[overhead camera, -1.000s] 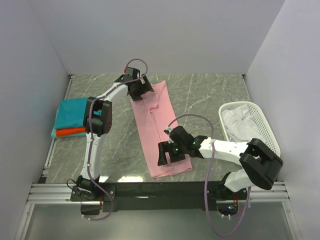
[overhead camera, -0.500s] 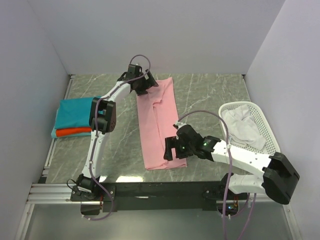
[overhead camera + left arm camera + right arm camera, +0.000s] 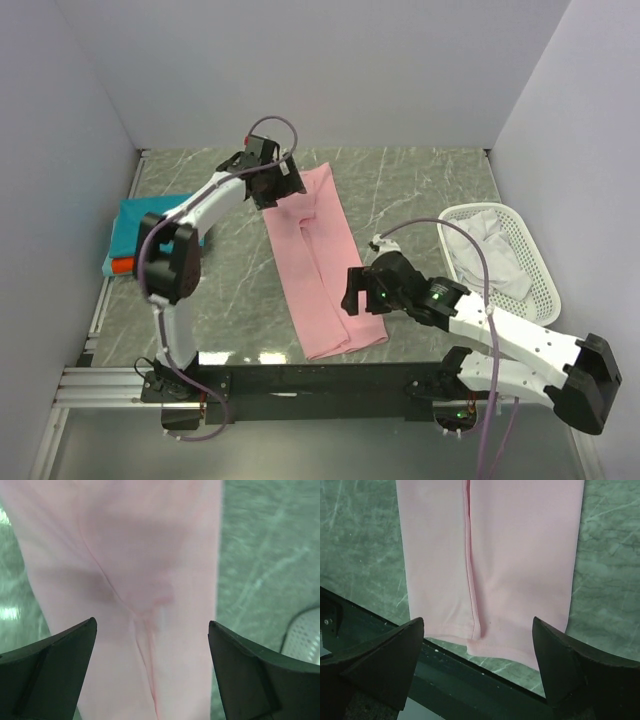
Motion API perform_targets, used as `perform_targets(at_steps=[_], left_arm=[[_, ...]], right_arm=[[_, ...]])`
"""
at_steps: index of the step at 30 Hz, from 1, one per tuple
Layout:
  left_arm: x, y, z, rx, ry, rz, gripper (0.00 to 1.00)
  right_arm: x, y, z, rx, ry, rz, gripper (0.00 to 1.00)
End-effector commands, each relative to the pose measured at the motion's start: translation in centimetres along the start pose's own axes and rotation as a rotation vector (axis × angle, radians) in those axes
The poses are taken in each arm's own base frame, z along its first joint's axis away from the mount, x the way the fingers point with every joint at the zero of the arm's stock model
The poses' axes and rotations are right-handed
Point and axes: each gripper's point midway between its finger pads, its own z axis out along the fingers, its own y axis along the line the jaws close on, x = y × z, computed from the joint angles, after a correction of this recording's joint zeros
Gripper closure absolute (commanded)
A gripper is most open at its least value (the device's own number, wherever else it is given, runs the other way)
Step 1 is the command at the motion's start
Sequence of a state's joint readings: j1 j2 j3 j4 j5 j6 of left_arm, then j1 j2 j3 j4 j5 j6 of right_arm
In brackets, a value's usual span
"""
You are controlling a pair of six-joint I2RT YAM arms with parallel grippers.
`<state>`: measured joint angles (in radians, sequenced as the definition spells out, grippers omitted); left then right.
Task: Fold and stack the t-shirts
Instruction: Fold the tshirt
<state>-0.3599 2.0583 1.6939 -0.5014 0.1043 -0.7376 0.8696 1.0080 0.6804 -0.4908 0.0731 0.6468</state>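
Pink t-shirt [image 3: 320, 265], a long folded strip, lies on the table [image 3: 410, 190] running far to near; left gripper [image 3: 272, 186] hangs over its far end, right gripper [image 3: 356, 300] over its near end, each with jaws apart, empty.

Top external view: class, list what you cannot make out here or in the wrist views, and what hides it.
Teal shirt stack: top view, left arm partly covers it; count unclear.
Pink shirt far end: left pincer hides it; left wrist view blurred.
White cloth in basket: crumpled, pieces uncountable.
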Motion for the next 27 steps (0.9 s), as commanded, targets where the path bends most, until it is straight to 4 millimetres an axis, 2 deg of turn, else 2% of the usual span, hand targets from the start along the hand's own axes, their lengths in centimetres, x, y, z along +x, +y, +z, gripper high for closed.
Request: perform_targets(at_steps=[1, 2, 3, 4, 5, 6, 7, 8, 9, 10, 11, 12, 13, 14, 15, 16, 18, 19, 21, 22, 25, 27], left_arm=[[-0.8, -2.1, -6.1, 0.028, -0.137, 0.035, 0.01], [-0.8, -2.7, -7.8, 0.046, -0.155, 0.03, 0.01], [-0.3, -2.6, -8.4, 0.048, -0.15, 0.018, 0.01], [1.1, -2.1, -8.6, 0.038, -0.126, 0.016, 0.0], [1.3, -2.4, -10.2, 0.041, -0.157, 0.016, 0.0], [1.9, -2.4, -10.9, 0.042, -0.163, 0.005, 0.01], [4.6, -1.6, -10.6, 0.018, -0.133, 0.017, 0.01], [5.3, -2.2, -12.5, 0.056, -0.151, 0.017, 0.01], [7.9, -0.8, -12.0, 0.039, -0.109, 0.006, 0.01], [10.0, -1.1, -12.6, 0.057, -0.088, 0.012, 0.01], [10.3, -1.2, -14.6, 0.084, -0.132, -0.004, 0.01], [11.6, -1.3, -15.1, 0.103, -0.135, -0.038, 0.01], [15.3, 0.0, -14.7, 0.087, -0.083, -0.012, 0.01], [16.2, 0.0, -16.1, 0.115, -0.097, -0.02, 0.01], [17.8, 0.3, -16.4, 0.113, -0.081, -0.055, 0.01], [21.3, 1.6, -16.2, 0.087, -0.024, -0.019, 0.01], [24.0, 2.2, -16.9, 0.074, 0.002, -0.063, 0.01], [27.3, 2.7, -17.1, 0.075, 0.06, -0.019, 0.0], [30.1, 2.8, -17.2, 0.067, 0.103, -0.028, 0.01], [32.1, 3.2, -17.7, 0.054, 0.136, 0.01, 0.0], [35.1, 3.9, -17.5, 0.009, 0.181, 0.021, 0.01], [36.4, 4.1, -16.8, -0.012, 0.202, 0.031, 0.03]], right_arm=[[0.6, -1.2, -0.8, 0.031, -0.007, 0.041, 0.05], [0.7, -1.2, -1.2, 0.018, -0.013, 0.044, 0.05], [1.0, -1.2, -1.3, 0.008, -0.009, 0.049, 0.05], [1.5, -1.5, -1.3, 0.005, 0.001, 0.056, 0.05], [1.7, -1.7, -1.7, 0.0, -0.006, 0.062, 0.04], [2.0, -2.0, -1.8, 0.008, -0.003, 0.069, 0.04], [2.3, -2.4, -1.9, 0.025, 0.0, 0.075, 0.03], [2.2, -3.1, -2.0, 0.053, -0.016, 0.087, 0.02], [2.8, -3.7, -2.1, 0.073, -0.001, 0.096, 0.0], [2.9, -4.0, -2.1, 0.082, -0.003, 0.1, 0.0], [3.0, -4.0, -2.3, 0.074, -0.008, 0.106, 0.0], [3.4, -4.2, -2.2, 0.069, 0.001, 0.106, 0.0], [3.6, -4.1, -2.2, 0.058, 0.001, 0.104, 0.0], [3.6, -4.1, -2.3, 0.05, -0.008, 0.109, 0.0], [3.6, -4.3, -2.3, 0.056, -0.011, 0.119, 0.0], [3.8, -4.7, -2.2, 0.066, -0.012, 0.123, 0.0], [4.0, -5.2, -2.2, 0.082, -0.019, 0.142, 0.0], [4.1, -5.1, -2.1, 0.076, -0.018, 0.148, 0.0], [4.4, -5.2, -1.9, 0.08, -0.017, 0.186, 0.0], [4.6, -5.2, -1.8, 0.078, -0.012, 0.196, 0.0], [5.3, -5.4, -1.2, 0.076, 0.004, 0.217, 0.0], [5.6, -5.6, -0.9, 0.081, 0.005, 0.231, 0.0]])
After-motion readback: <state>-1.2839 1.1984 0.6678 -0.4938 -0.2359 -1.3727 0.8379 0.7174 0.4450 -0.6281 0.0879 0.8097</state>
